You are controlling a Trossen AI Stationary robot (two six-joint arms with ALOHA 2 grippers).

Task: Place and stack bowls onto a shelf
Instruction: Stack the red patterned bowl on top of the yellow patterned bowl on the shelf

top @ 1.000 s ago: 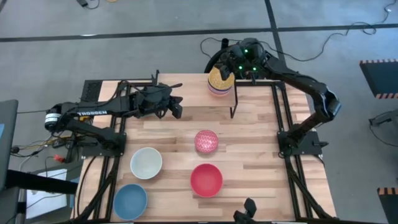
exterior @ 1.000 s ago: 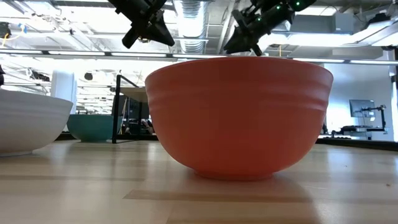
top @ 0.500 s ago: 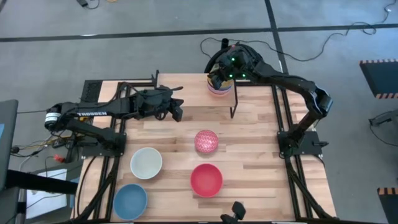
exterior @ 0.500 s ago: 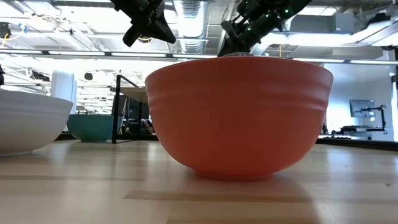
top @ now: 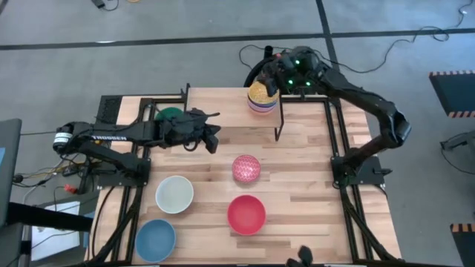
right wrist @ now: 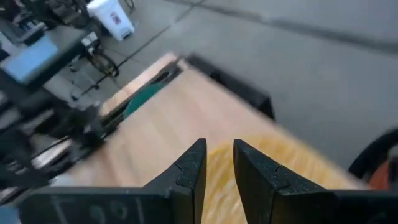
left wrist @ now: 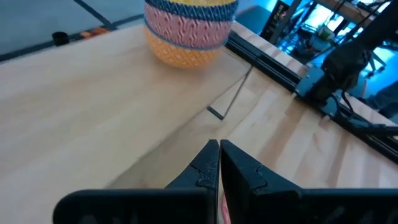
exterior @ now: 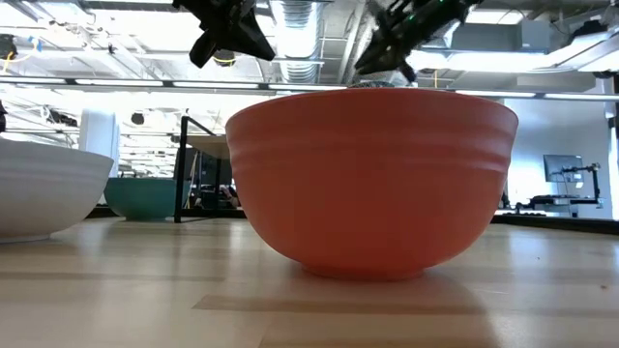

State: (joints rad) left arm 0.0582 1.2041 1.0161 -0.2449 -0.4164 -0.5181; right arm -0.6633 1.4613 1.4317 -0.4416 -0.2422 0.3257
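Where shelf (top: 223, 104) ends, yellow speckled bowl (top: 260, 92) tops pink-blue stack.

The floor (top: 148, 52) was grey, with black cables (top: 415, 41) at two o'clock. Long ceiling lights (exterior: 116, 79) glowed.

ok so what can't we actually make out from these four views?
- Stack on the shelf: high view shows only rims below the yellow bowl on top, so the bowl count is unclear; left wrist view cuts the stack at the edge.
- Green bowl: partly under the left arm in high view.
- Low view: red bowl blocks the shelf and the pink bowl.
- Right gripper: right wrist view is blurred; contact with the yellow bowl unclear.
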